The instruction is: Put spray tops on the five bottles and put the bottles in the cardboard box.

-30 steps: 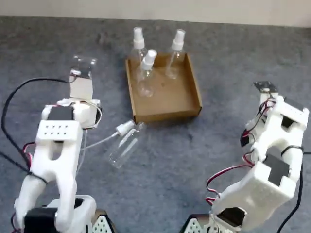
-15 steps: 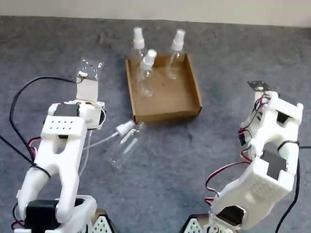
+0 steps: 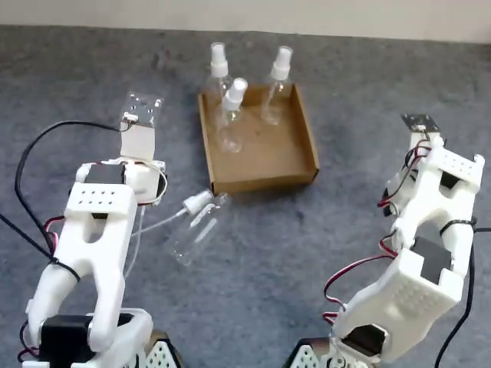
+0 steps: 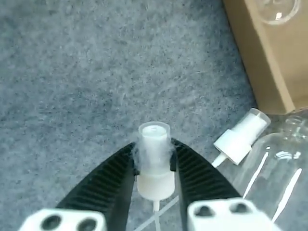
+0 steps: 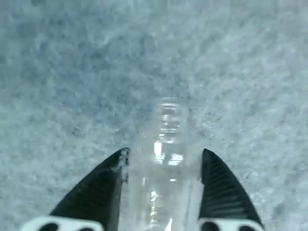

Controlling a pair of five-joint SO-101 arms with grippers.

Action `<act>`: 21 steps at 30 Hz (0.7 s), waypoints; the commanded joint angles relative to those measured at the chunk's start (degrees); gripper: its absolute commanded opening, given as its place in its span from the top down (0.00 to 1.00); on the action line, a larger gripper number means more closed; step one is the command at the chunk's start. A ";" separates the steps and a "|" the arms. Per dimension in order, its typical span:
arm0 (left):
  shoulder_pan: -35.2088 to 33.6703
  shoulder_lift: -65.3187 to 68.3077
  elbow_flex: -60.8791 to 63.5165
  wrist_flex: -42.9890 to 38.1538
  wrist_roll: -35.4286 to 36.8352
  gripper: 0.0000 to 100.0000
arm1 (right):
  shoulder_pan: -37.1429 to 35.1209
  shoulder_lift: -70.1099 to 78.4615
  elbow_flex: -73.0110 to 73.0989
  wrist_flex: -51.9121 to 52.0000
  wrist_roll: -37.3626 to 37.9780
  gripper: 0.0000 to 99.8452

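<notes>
Left wrist view showed the left gripper point(image 4: 154, 152) clamped on a spray top point(image 4: 154, 166). The right gripper point(image 5: 165, 154) grasped a topless bottle point(image 5: 166, 139) over grey carpet point(image 5: 72, 72). One topless bottle point(image 3: 196, 230) lay just beside the cardboard box point(image 3: 265, 182); three upright bottles point(image 3: 229, 123) stood inside it.

A grey surface point(image 3: 345, 84) with a mottled, felt-like nap spreads across the whole high view. Along its far edge runs a pale, plain strip point(image 3: 245, 15), meeting the grey in a straight line. Both wrist views show the same fuzzy grey weave up close, with lighter and darker flecks.
</notes>
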 commanded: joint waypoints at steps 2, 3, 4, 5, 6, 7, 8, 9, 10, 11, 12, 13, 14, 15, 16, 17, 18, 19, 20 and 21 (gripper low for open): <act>0.92 -0.04 -2.86 -1.05 -0.18 1.00 | -0.48 -0.66 -3.12 0.75 -0.53 0.98; 0.92 -0.22 -2.86 -1.05 -0.18 1.00 | -0.57 -0.92 -3.21 0.84 -0.70 1.00; 0.92 -0.22 -3.03 -1.05 -0.18 1.00 | -0.66 -1.10 -3.21 1.01 -0.70 1.00; 0.92 -0.31 -3.47 -0.97 -0.18 1.00 | -0.75 -1.19 -3.38 2.15 -0.79 1.00; 0.84 -0.40 -4.00 -0.97 -0.18 1.00 | -0.84 -1.19 -3.65 4.35 -0.88 1.00; 0.84 -0.40 -5.14 -0.79 -0.18 1.00 | -1.01 -1.45 -4.26 6.02 -1.85 1.00; 0.84 -0.40 -6.55 0.00 -0.18 1.00 | -2.07 -2.33 -6.29 7.52 -3.25 1.00; 0.84 -0.40 -8.48 1.32 -0.18 1.00 | -3.30 -3.91 -8.13 8.31 -4.13 1.00; 0.92 -0.40 -10.68 3.16 -0.18 1.00 | -4.62 -5.85 -9.98 8.84 -5.01 1.00; 1.01 -0.40 -13.23 5.10 -0.18 1.00 | -6.64 -8.13 -10.95 9.54 -5.80 1.00; 1.01 -0.40 -15.78 6.95 -0.09 1.00 | -8.92 -10.68 -10.77 9.89 -6.86 1.00; 1.10 -0.40 -18.42 8.62 0.62 1.00 | -11.21 -13.49 -10.07 10.07 -8.09 1.00; 1.01 -0.40 -21.14 10.37 1.85 1.00 | -13.85 -16.40 -9.19 10.07 -9.14 1.00; 1.01 -0.40 -23.60 11.87 2.81 1.00 | -16.48 -19.47 -7.96 10.07 -10.20 1.00; 1.01 -0.40 -26.07 13.36 3.16 1.00 | -19.21 -22.55 -6.46 9.89 -10.99 1.00; 0.92 -0.40 -28.18 14.68 3.08 1.00 | -21.67 -25.63 -4.53 9.71 -11.69 1.00; 0.92 -0.40 -29.67 15.56 3.08 1.00 | -23.69 -28.09 -2.68 9.71 -12.13 1.00; 0.84 -0.31 -30.73 16.35 2.99 1.00 | -25.19 -30.55 -0.84 9.71 -12.13 1.00; 0.66 -0.31 -30.90 16.53 2.46 1.00 | -25.98 -32.66 1.19 9.71 -11.96 1.00; -0.31 -0.04 -30.73 16.53 1.14 1.00 | -25.89 -34.15 3.21 9.71 -11.96 1.00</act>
